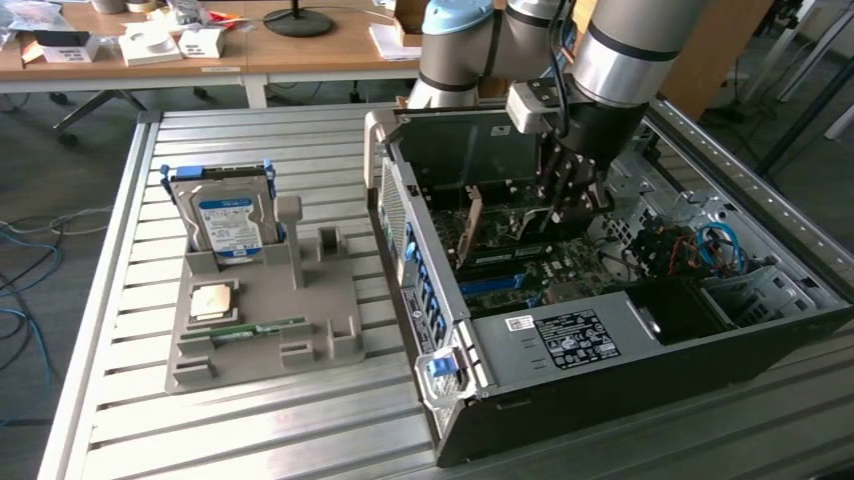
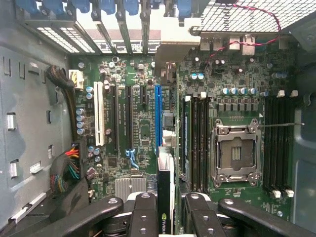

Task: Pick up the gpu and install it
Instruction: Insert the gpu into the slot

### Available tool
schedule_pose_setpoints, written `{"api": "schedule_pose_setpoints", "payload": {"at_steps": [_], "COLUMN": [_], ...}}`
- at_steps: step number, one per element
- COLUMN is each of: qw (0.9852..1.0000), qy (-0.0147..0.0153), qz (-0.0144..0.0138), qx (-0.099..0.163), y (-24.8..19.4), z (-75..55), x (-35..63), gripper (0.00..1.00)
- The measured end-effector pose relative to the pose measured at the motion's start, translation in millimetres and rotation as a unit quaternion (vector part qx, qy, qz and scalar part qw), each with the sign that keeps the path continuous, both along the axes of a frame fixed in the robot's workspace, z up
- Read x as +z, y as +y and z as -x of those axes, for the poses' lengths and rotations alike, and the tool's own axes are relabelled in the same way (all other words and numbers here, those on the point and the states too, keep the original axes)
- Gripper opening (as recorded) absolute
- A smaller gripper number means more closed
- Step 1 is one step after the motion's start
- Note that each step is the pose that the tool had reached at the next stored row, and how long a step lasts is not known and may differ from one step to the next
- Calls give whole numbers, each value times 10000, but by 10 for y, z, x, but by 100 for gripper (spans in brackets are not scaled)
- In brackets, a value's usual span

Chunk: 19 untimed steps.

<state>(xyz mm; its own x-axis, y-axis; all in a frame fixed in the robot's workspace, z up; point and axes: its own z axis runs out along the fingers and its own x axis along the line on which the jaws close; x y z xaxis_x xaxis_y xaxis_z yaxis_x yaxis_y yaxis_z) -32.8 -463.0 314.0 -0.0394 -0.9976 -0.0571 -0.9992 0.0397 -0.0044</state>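
firmly clamped in the gripper (image 2: 170,200), the gpu (image 2: 164,180) stands edge-on over the motherboard (image 2: 140,131)

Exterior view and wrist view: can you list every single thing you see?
metal computer case: one, dark grey, lying open on the table.
flat motherboard: one, green, inside the case.
thin flat gpu card: one, dark, on edge above the motherboard, between the jaws.
boxy hard drive: one, silvery with blue-white label, upright in the tray.
plastic holder tray: one, grey, at the exterior view's left of the case.
narrow memory stick: one, green, flat in the tray.
slatted metal table: one, silvery, under case and tray.
robot arm: one, silver and blue, above the case; black jaws shut on the card.
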Motion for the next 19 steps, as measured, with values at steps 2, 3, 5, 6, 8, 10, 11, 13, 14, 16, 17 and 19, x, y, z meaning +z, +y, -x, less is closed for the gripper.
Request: {"api": "schedule_pose_setpoints", "payload": {"at_steps": [2, 3, 5, 6, 8, 10, 11, 13, 14, 16, 17, 19], "qw": [10000, 10000, 10000, 10000, 10000, 10000, 10000, 10000, 10000, 10000, 10000, 10000], "qy": [0, 0, -1, -1, 0, -1, -1, 0, -1, 0, 0, 0], "qz": [0, 0, -1, -1, -1, -5, -5, -5, -5, -4, -5, -4], "qx": [0, 0, 0, 0, 0, 0, 0, 0, 0, 0, 0, 0], "y": [0, 0, 0, 0, 0, 0, 0, 0, 0, 0, 0, 0], "z": [0, 0, 0, 0, 0, 2, 2, 2, 2, 2, 2, 3], "x": [-4, -4, -5, -5, -5, -11, -14, -25, -34, -61, -79, -101], "gripper": [26, 26, 26, 26, 26, 26, 26, 26, 26, 26, 26, 26]}}
